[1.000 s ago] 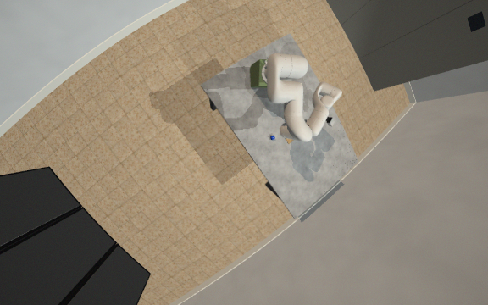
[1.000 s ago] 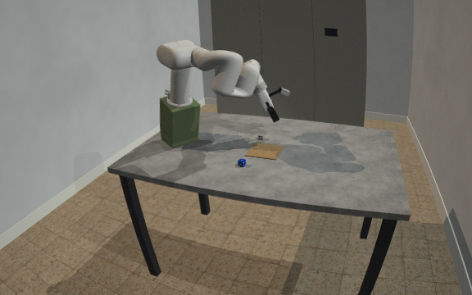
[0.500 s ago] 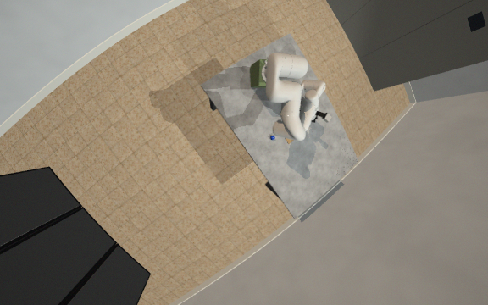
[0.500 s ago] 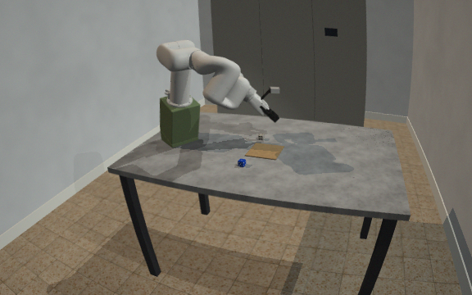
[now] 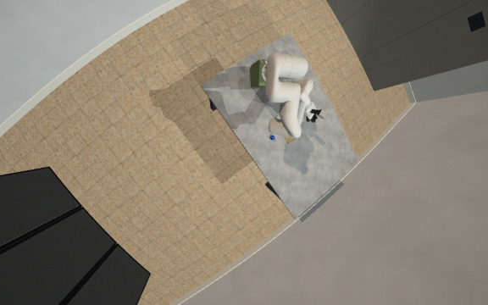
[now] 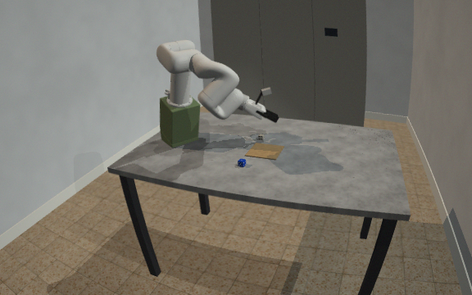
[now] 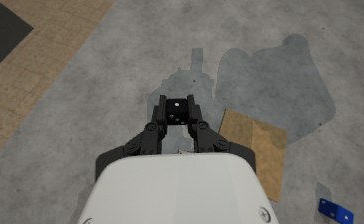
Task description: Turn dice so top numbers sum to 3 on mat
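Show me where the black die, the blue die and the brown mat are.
black die [image 7: 176, 111], wrist view, its pipped face between the hand's fingers
blue die [image 6: 242, 162], exterior view, its near face, on the table
brown mat [image 6: 265, 151], exterior view, middle of its bare top
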`<state>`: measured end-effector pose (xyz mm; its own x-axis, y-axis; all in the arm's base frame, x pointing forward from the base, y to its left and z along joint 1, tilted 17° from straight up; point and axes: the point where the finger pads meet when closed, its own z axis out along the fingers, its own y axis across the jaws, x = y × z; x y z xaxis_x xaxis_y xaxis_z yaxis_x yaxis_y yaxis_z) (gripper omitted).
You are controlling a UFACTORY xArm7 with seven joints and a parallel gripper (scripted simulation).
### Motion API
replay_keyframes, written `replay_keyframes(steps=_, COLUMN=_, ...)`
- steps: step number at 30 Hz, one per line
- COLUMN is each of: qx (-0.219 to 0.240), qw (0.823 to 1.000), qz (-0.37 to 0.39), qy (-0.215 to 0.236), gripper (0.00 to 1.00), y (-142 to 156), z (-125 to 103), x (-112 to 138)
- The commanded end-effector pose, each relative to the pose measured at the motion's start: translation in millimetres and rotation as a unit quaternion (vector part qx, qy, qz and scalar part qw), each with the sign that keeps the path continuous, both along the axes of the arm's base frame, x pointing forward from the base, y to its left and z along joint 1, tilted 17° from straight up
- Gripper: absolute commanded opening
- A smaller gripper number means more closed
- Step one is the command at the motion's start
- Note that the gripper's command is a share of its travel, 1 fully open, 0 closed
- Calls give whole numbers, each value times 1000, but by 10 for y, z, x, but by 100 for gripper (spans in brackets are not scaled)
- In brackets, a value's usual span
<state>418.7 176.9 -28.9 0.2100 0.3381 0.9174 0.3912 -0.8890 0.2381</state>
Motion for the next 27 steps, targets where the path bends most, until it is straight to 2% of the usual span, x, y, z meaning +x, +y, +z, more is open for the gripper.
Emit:
replay_keyframes(steps=1, qx=5, qw=1000, qz=1, qy=-8, gripper=21, y=5, z=8, x=9)
replay_keyframes(steps=13, qx=5, qw=1000, qz=1, qy=-8, gripper=21, y=-19, z=-147, x=50)
replay_keyframes(steps=27, qx=5, qw=1000, qz=1, qy=-8, gripper=21, y=-86, z=-596, x=167)
